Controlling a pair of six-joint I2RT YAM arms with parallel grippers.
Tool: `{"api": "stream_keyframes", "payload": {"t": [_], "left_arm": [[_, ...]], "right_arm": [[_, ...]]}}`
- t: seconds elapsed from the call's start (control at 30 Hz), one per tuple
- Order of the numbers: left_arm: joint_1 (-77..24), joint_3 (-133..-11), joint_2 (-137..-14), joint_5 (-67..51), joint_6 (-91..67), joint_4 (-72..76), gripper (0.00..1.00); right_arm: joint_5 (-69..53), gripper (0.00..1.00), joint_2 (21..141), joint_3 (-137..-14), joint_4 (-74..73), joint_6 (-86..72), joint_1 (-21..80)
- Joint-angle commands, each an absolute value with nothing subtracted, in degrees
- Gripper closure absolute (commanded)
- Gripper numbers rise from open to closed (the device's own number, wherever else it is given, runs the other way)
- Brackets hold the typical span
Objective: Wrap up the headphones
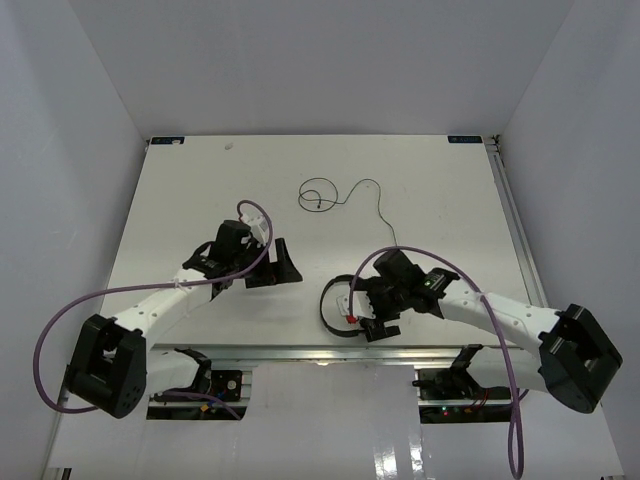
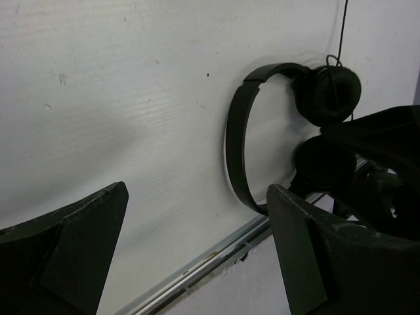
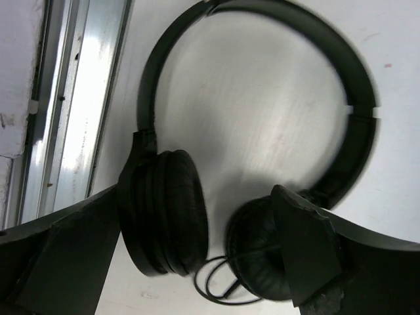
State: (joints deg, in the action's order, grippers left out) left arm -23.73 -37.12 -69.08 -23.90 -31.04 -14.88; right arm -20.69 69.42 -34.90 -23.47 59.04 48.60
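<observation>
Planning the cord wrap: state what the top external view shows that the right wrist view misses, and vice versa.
Only top external: the cord trailing across the table to a far loop, and the left fingers. Only right wrist: both padded earcups close up, small cord coils between them. Both: the headphones' headband and the right fingers.

The headphones [image 3: 164, 220] are black, the table [image 1: 200, 180] plain white.
</observation>
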Motion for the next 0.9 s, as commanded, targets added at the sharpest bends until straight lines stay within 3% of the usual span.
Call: {"api": "stream_keyframes", "payload": {"t": [0.0, 0.23, 0.33, 0.57, 0.73, 0.87], "left_arm": [[-29.48, -40.25, -68.69, -18.04, -32.21, -21.71, 0.02], [-37.31, -45.68, -78.24, -14.17, -34.93, -21.71, 0.09], [-39.52, -48.51, -82.80, -10.46, -36.34, -22.02, 0.13], [-40.39, -56.46, -92.37, -4.37, -32.92, -22.75, 0.16], [-41.32, -65.31, -101.78, -2.11, -23.45, -24.86, 0.29], [-42.57, -68.64, -107.11, -3.18, -14.25, -25.33, 0.47]], "right_arm": [[-23.64, 0.06, 63.86, -41.69, -30.11, 60.53, 44.68], [-32.83, 0.08, 60.41, -43.76, -32.51, 57.65, 32.97], [-43.01, 0.08, 60.96, -43.54, -31.85, 56.72, 23.36], [-53.98, 0.08, 62.63, -42.63, -31.90, 57.20, 13.60], [-56.08, 0.08, 62.41, -43.09, -31.82, 56.35, 10.72], [-57.76, 0.08, 62.05, -43.05, -31.82, 56.07, 8.38]]}}
